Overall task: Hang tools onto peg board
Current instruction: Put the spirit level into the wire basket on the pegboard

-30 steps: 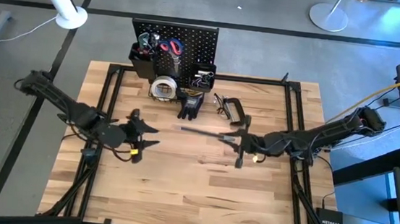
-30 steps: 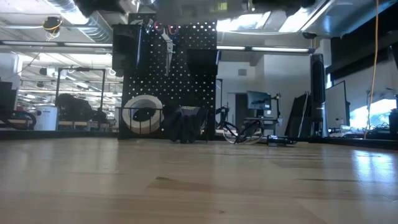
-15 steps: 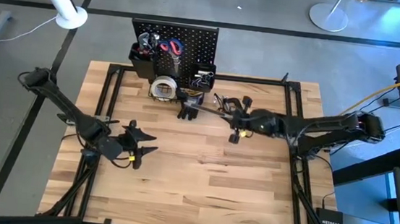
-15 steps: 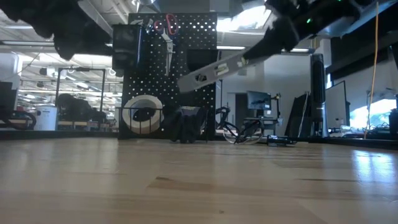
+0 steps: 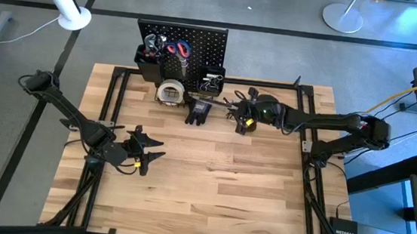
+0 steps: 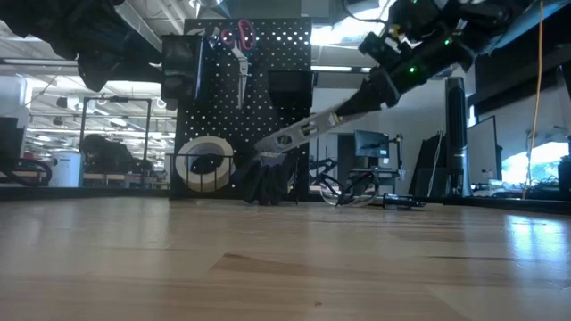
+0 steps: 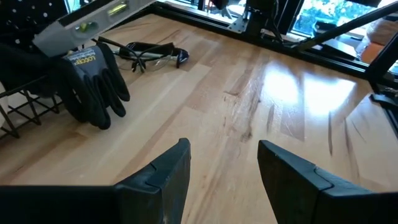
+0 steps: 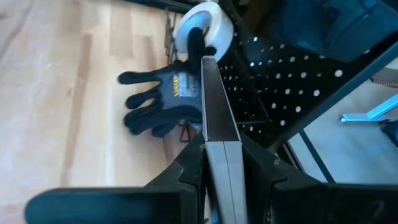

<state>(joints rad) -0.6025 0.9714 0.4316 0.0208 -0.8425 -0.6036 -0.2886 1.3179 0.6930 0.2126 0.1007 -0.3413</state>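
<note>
The black peg board (image 5: 200, 40) stands upright at the table's far edge, with red scissors (image 5: 178, 50) on it. At its foot a pale tape roll (image 5: 170, 92) stands on edge, and black gloves (image 5: 198, 110) hang fingers down at the wire basket. My right gripper (image 5: 243, 117) is shut on a silver level bar (image 5: 216, 102), whose free end reaches over the gloves toward the board (image 6: 259, 98). My left gripper (image 5: 153, 148) hangs open over the table's left middle, with only bare wood between its fingers (image 7: 224, 168). My right gripper pinches the level bar's end farthest from the board (image 8: 221, 155) between its two fingers (image 8: 189, 165), one on each long side. The fingers come from the table's right, slanting down, and the bar runs on straight ahead of them. It is lifted clear, its free end (image 6: 265, 145) lowest.
Safety glasses and a black clamp (image 5: 232, 106) lie right of the gloves. Black bins (image 5: 150, 63) and a wire basket (image 5: 212, 81) hang on the board. Black frame rails (image 5: 303, 118) edge the table. Bare wood (image 5: 217, 186) fills the middle and near side.
My right gripper has swung the level bar from the table's middle toward the far edge and the peg board. The bar has tipped, so its free end now points down at the gloves. My left gripper has sunk lower and stayed open.
</note>
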